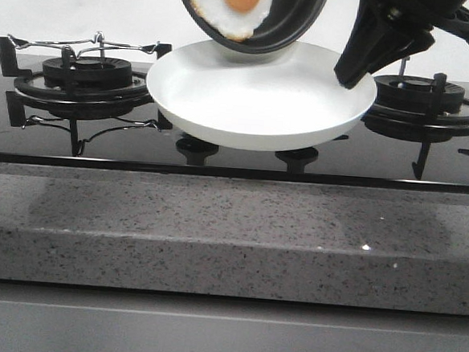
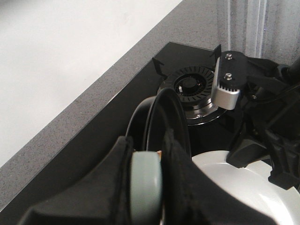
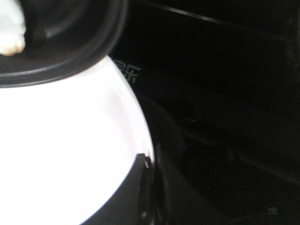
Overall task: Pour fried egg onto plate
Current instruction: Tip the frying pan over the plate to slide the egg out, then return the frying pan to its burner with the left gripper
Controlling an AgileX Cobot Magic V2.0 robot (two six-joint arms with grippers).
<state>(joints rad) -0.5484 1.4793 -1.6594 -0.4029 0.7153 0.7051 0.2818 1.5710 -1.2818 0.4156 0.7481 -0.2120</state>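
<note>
Over the stovetop, fried egg left of right pincer.

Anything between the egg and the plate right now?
Nothing visible. The flat white fried egg with an orange yolk clings inside the tilted small black frying pan, directly above the bare bowl of the shallow glossy white plate. The gap below the pan's lower rim is open.

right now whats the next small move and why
Probably tip the pan a little further. It is already steeply tilted over the plate, but the fried egg clings inside near the lower rim, and the plate beneath shows bare.
</note>
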